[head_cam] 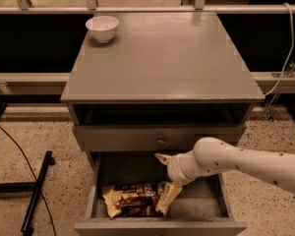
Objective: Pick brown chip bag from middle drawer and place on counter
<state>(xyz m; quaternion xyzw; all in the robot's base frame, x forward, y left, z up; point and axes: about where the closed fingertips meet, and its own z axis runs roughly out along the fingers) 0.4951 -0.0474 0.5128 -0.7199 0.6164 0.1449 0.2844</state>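
One brown chip bag [132,205] in the middle drawer [206,205].
It lies lengthwise left-right; our hand [165,177], fingers spread, is at its right end. One bowl [102,28] on the table [177,58].

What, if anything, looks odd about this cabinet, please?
Only the slot under the counter gapes with no drawer front. The gripper hangs open over the bag in the drawer.

Chip bag [132,199] in drawer [202,208], by tool [166,177]
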